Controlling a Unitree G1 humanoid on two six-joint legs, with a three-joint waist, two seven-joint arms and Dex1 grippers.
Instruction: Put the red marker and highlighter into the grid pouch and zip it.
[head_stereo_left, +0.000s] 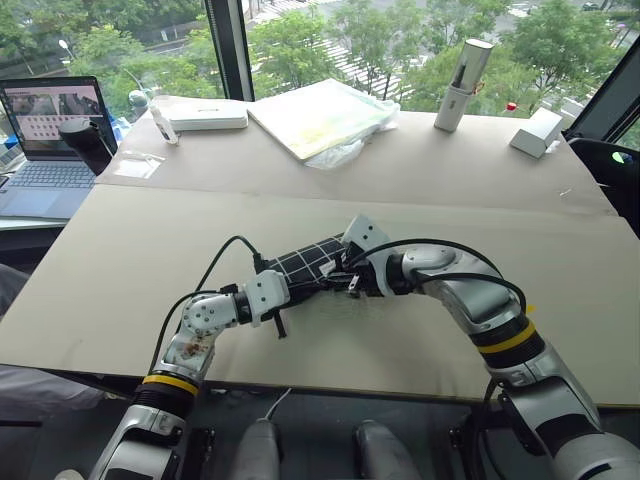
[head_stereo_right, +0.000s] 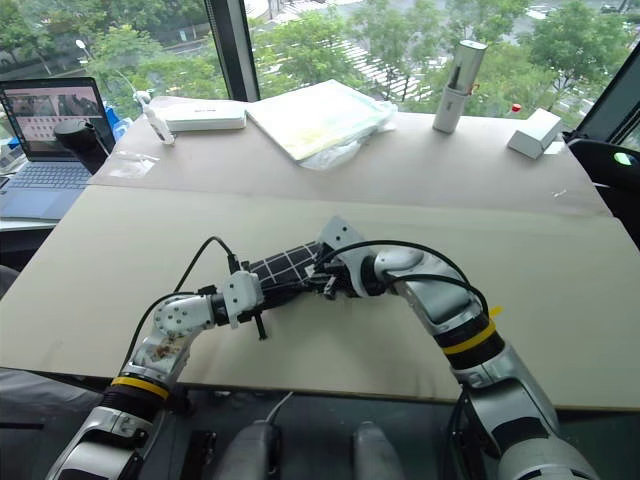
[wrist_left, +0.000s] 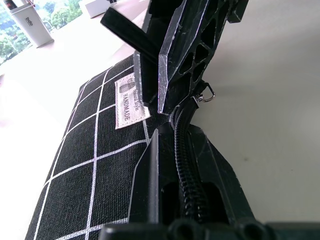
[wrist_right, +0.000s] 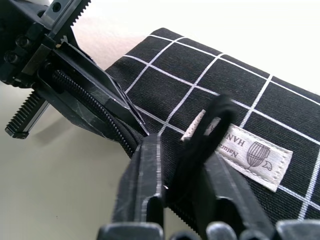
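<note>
The grid pouch is black with white grid lines and a small white label. It lies in the middle of the table between my two grippers. My left gripper is shut on the pouch's zipper edge at the end nearer me. My right gripper comes in from the right and is closing on the black zipper strap beside the label. The zipper teeth run between the left fingers. The red marker and the highlighter are out of view.
At the back of the table are a laptop, a flat white box, a plastic-wrapped pad, a tall white cylinder and a small white box. The table's front edge is close below the arms.
</note>
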